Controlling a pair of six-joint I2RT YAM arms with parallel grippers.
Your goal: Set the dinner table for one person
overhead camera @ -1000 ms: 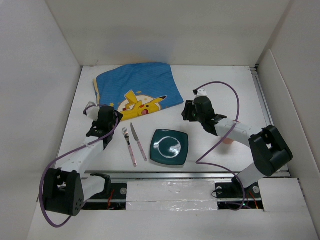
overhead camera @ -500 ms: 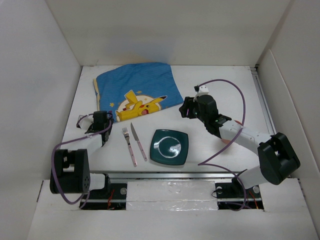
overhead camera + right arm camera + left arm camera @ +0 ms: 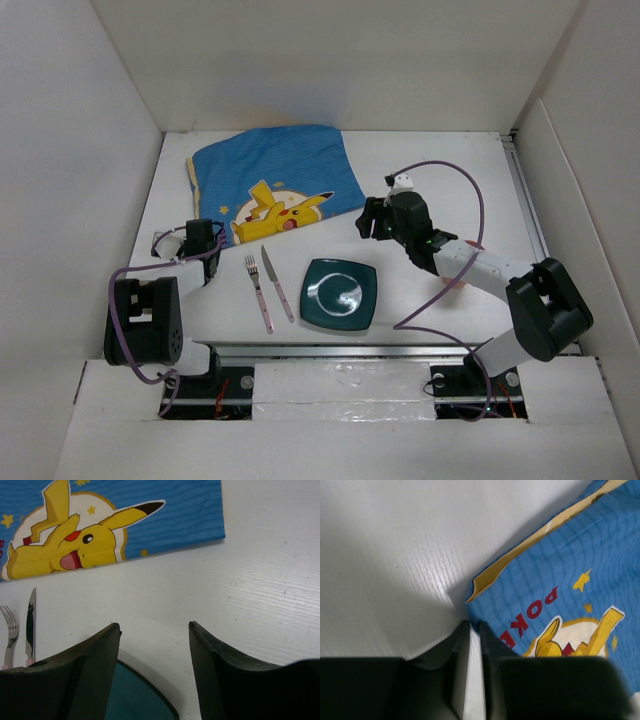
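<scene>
The white dinner table (image 3: 440,160) carries a blue placemat (image 3: 275,175) with a yellow cartoon print at the back left. A dark teal square plate (image 3: 340,295) lies near the front, with a fork (image 3: 258,290) and a knife (image 3: 278,285) side by side to its left. My left gripper (image 3: 210,238) sits low by the placemat's near-left corner (image 3: 480,587), its jaws closing on it (image 3: 474,625). My right gripper (image 3: 368,222) hovers just beyond the plate's far right corner (image 3: 135,695), open and empty (image 3: 155,626).
White panel walls (image 3: 110,120) close in the left, back and right sides. A metal rail (image 3: 340,347) runs along the near edge in front of the arm bases. Purple cables loop off both arms.
The left arm has folded back toward its base and its gripper has gone from open to nearly shut. The right gripper has opened wider and risen slightly.
</scene>
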